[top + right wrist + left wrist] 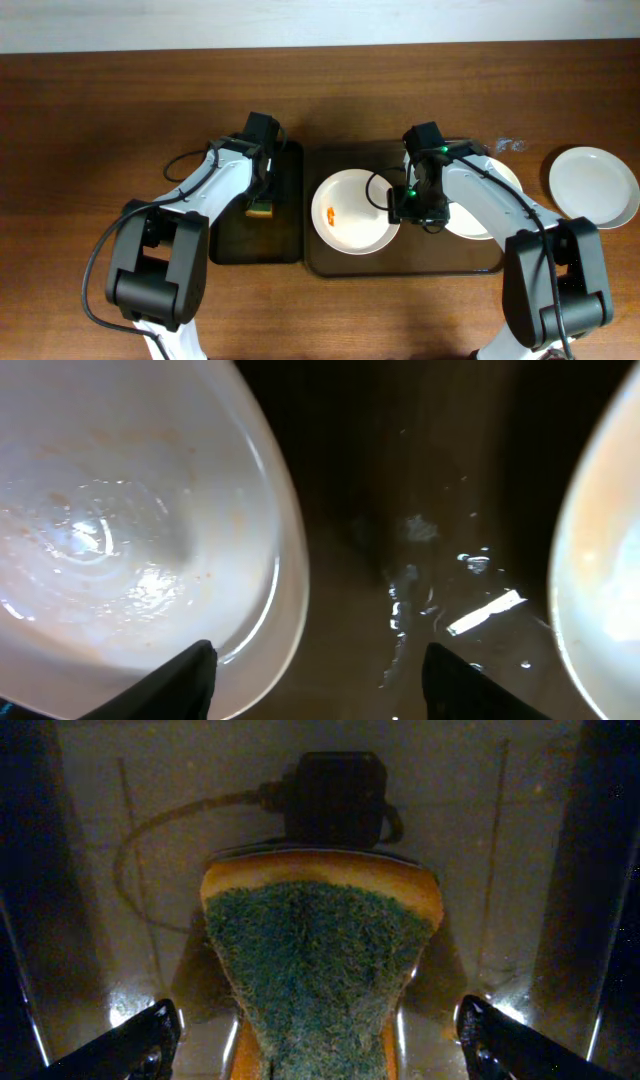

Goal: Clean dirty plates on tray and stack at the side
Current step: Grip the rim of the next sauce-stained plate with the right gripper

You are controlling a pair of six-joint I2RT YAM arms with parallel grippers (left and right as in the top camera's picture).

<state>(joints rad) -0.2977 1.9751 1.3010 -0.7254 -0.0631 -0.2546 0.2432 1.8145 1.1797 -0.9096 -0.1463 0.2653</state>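
Left jaws are hanging wide open on either side of the sponge (320, 970) on the black tray (230, 245); they should be sinking squarely before closing. Right jaws are gaping wide over the brown tray (400, 262), at the rim of the smeared plate (352, 211), well placed for steadying it during scrubbing

Overhead looks straight down on the surface (100, 100). The close left wrist view shares the sponge (260, 209), and the right wrist view shares the tray (470, 258).
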